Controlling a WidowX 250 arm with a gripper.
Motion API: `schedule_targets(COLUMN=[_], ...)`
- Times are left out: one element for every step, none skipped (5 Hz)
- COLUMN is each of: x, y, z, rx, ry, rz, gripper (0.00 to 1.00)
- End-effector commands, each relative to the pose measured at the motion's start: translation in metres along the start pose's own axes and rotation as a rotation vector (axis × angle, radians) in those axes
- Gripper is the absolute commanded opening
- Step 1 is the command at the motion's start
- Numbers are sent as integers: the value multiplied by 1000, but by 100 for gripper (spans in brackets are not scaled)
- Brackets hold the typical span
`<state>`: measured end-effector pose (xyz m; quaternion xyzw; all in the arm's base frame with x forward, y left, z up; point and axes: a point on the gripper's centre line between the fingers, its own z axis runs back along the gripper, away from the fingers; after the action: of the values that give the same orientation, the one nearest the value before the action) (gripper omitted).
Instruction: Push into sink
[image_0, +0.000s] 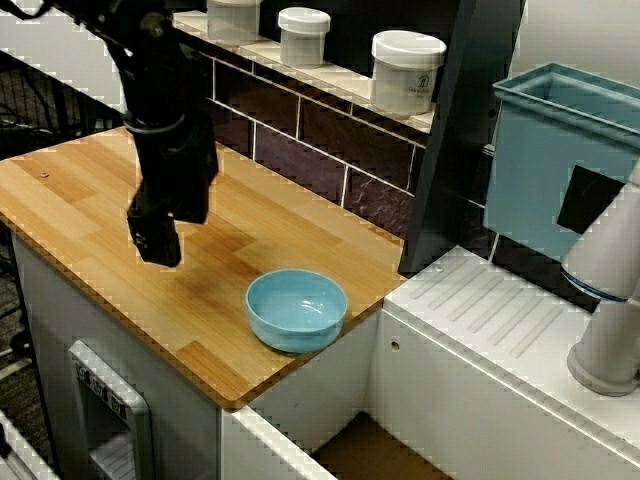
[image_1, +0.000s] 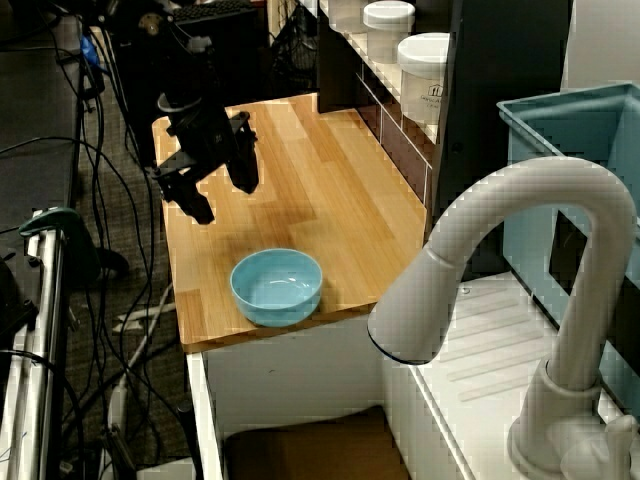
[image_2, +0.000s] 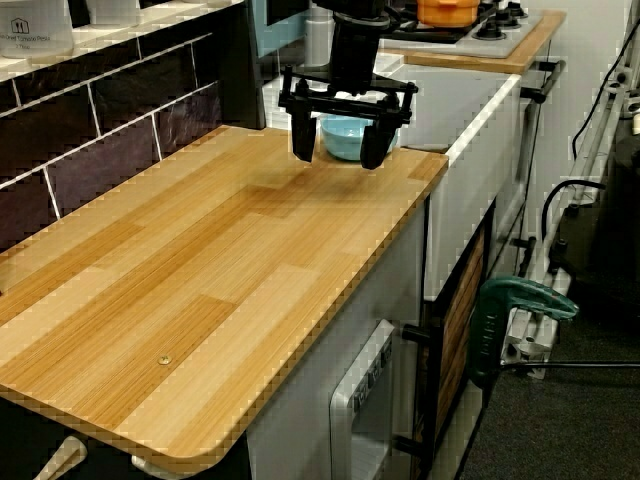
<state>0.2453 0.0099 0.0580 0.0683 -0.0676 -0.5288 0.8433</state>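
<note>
A small blue bowl (image_0: 296, 308) stands upright and empty on the wooden counter (image_0: 90, 200), close to the corner nearest the sink (image_0: 372, 456). Only a strip of the sink's brown floor and its white wall show, below the counter's edge. My black gripper (image_0: 160, 235) hovers just over the wood, left of the bowl and apart from it. In the side view the gripper (image_2: 338, 145) is open with nothing between its two fingers, and the bowl (image_2: 340, 138) shows behind the gap. From overhead, the gripper (image_1: 220, 185) sits behind the bowl (image_1: 277, 285).
White jars (image_0: 407, 70) line the tiled ledge behind the counter. A tall teal bin (image_0: 560, 160) stands at the right, above a ribbed white drainboard (image_0: 500, 310). A white faucet (image_1: 520, 250) arches over the sink side. A stove with an orange pot (image_2: 449, 10) lies beyond.
</note>
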Motion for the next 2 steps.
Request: schedule_targets(x=[11,20], y=[6,0], z=[-11,-14], rx=[-9,-15], ry=[13,18], rz=[-18,-33], gripper=[100,100])
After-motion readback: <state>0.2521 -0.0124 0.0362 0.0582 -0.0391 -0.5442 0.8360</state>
